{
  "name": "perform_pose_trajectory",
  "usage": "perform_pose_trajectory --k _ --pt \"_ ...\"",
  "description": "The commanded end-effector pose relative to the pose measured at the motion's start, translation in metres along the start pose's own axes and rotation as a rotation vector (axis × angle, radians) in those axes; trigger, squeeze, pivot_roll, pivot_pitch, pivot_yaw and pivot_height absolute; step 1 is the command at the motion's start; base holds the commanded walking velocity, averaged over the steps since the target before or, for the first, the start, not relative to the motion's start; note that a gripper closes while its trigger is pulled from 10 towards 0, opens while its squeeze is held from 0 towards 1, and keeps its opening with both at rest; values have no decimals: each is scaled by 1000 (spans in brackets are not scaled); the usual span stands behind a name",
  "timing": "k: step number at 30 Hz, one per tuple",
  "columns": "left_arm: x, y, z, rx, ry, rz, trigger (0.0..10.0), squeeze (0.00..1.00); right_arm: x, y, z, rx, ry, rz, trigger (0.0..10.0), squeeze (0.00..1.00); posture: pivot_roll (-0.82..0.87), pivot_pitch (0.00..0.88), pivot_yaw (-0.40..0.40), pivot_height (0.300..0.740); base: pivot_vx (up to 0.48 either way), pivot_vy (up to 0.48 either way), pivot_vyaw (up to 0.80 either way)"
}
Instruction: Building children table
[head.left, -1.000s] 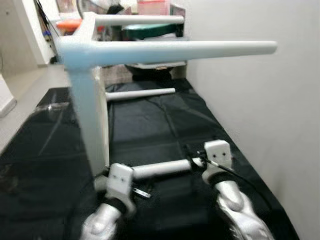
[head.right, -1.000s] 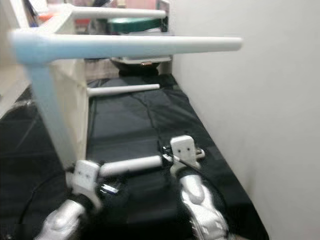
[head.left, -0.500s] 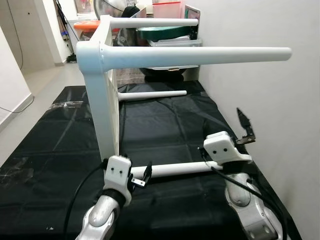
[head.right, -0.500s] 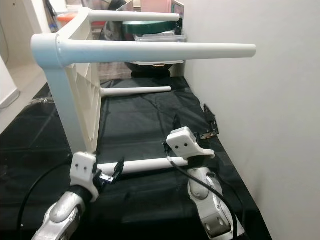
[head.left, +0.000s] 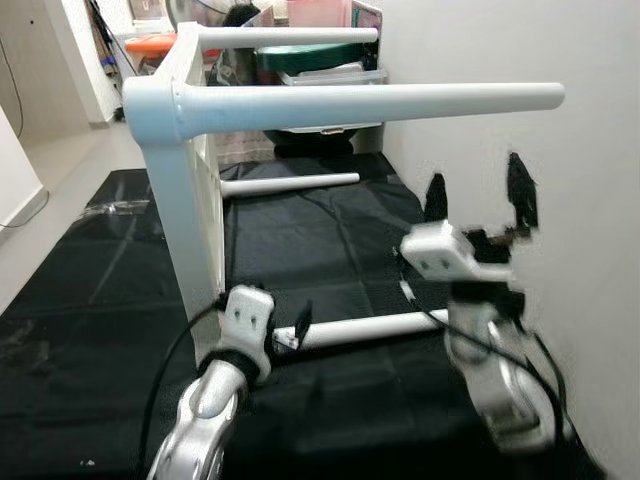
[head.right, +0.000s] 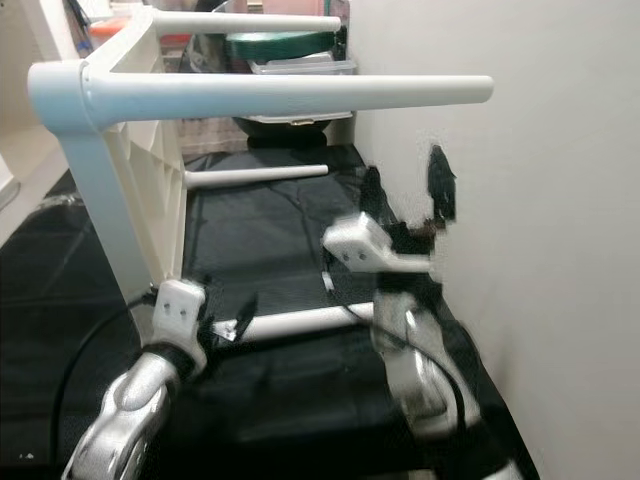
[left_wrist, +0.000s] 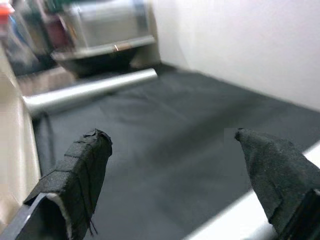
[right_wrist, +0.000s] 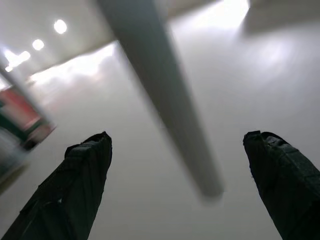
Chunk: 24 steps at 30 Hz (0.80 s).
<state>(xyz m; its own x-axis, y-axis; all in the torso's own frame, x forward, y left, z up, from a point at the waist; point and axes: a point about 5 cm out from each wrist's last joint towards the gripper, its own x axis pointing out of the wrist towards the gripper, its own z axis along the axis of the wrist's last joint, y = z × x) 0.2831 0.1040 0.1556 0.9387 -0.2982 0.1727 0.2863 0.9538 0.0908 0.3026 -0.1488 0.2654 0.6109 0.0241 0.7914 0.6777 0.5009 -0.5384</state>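
Note:
A white children's table lies on its side on a black cloth (head.left: 110, 290), its top (head.left: 195, 230) standing upright at the left and its legs pointing right. The near upper leg (head.left: 370, 98) runs across at chest height. Low down, the near lower leg (head.left: 370, 328) lies on the cloth. My left gripper (head.right: 225, 310) is open at that leg's base, where it meets the top. My right gripper (head.left: 478, 195) is open and raised, black fingers pointing up under the upper leg (right_wrist: 160, 95), close to the wall.
A white wall (head.left: 590, 250) runs along the right, almost touching my right arm. Plastic storage boxes and a green lid (head.left: 320, 62) are stacked at the cloth's far end. The far lower leg (head.left: 290, 185) lies across the cloth. Bare floor (head.left: 70, 160) lies at the left.
My right gripper has risen from the lower leg's free end and turned its fingers up toward the upper leg. My left gripper stays at the lower leg's base. The camera shifted slightly.

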Motion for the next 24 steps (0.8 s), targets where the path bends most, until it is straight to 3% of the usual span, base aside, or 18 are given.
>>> perform_pose_trajectory --k 1,7,16,24 --pt "1 4 -6 13 22 20 10000 0 0 5 -1 -31 -20 17 10000 0 100 0 -9 740 0 0 0" --pt "14 7 -7 16 7 54 10000 0 27 6 0 -108 -78 -32 10000 0 95 0 -12 740 0 0 0" --pt "16 9 -12 24 13 72 10000 0 49 8 5 -141 -124 -85 10000 0 97 0 -20 740 0 0 0" --pt "18 23 -17 47 17 166 10000 0 68 17 14 -172 -168 -113 10000 0 99 0 -27 740 0 0 0"
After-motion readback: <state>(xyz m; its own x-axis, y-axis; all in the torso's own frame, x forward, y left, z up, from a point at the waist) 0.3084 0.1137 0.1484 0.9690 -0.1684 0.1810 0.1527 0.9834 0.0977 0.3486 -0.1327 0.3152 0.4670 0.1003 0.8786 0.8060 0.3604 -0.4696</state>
